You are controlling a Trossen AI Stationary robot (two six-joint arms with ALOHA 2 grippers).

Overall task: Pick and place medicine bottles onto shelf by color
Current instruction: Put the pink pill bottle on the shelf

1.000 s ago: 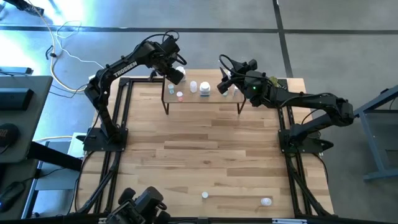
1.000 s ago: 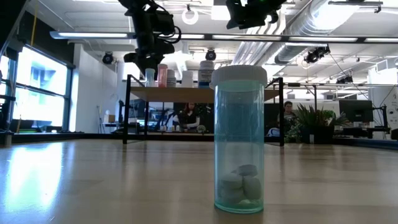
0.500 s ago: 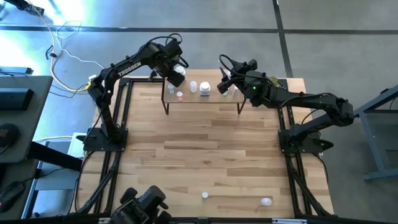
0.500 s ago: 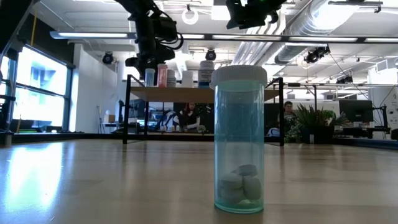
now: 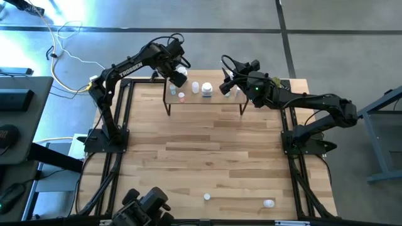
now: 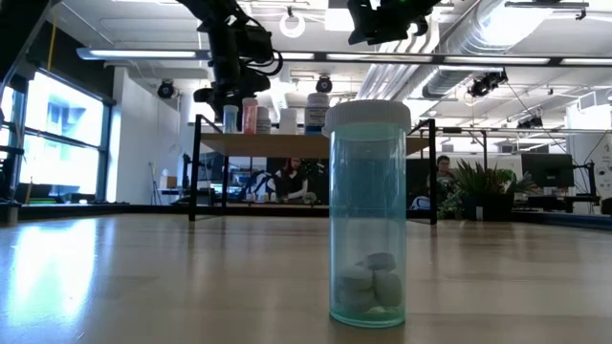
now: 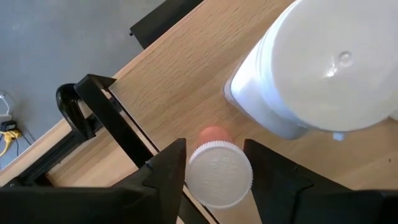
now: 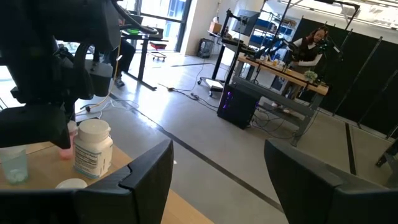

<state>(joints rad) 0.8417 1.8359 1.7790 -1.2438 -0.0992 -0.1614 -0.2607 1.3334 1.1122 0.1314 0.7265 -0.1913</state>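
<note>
My left hand [image 7: 211, 165] is over the shelf's [image 5: 213, 100] left end, at about 11 o'clock on the surface [image 5: 207, 157]; its fingers [image 7: 166, 167] straddle a small white-capped bottle with a pink body [image 7: 219, 173] standing on the shelf, slightly apart, and I cannot tell whether they press the cap. A bigger white bottle [image 7: 323, 68] stands just beside it. My right hand [image 5: 227, 80] hovers over the shelf's right end, at about 1 o'clock, fingers [image 8: 149, 171] spread wide, nothing between them; its view shows a labelled white bottle [image 8: 92, 147] on the shelf. More bottles on the shelf from above: a small white one [image 5: 195, 86] and a blue-labelled one [image 5: 206, 90]. Two bottles are on the surface's near edge: one [image 5: 206, 197] at 6 o'clock, one [image 5: 269, 203] around 5 o'clock. Low camera: a clear teal bottle with a white cap [image 6: 368, 215] stands upright close up, pills in its bottom. People sit at desks in the room behind.
</note>
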